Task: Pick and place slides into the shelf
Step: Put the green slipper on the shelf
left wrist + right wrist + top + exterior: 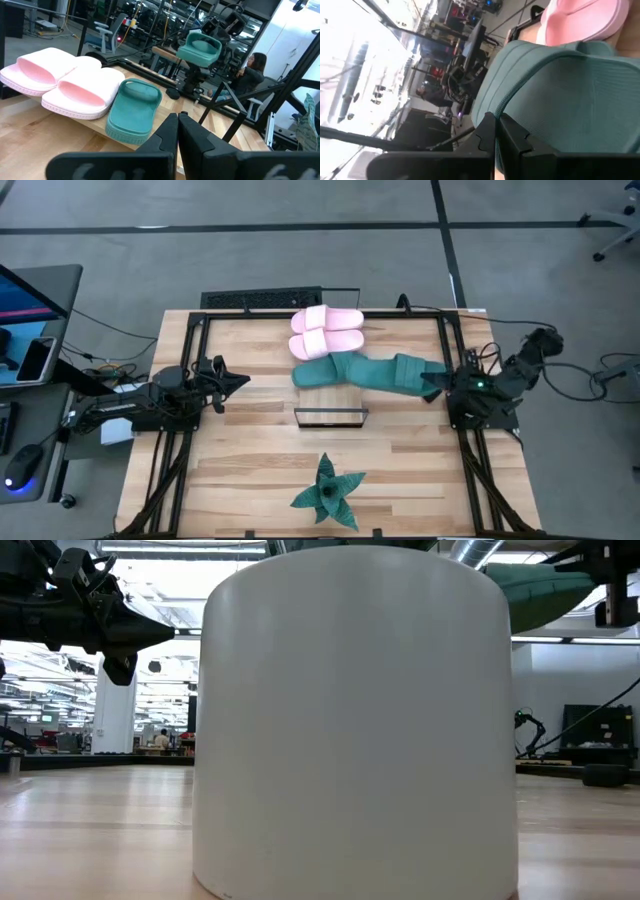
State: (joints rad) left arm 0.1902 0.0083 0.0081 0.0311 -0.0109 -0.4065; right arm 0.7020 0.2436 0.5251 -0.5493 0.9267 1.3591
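Both my arms are up off the table.
My left gripper (pixel 240 379) waits at the left side, fingers shut. My right gripper (pixel 432 385) is pinched shut on a teal slide (pixel 400 372).

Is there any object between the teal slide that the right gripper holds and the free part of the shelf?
Nothing visible blocks it. The right gripper holds one teal slide in the air beside the shelf, whose near end is bare beyond the other teal slide.
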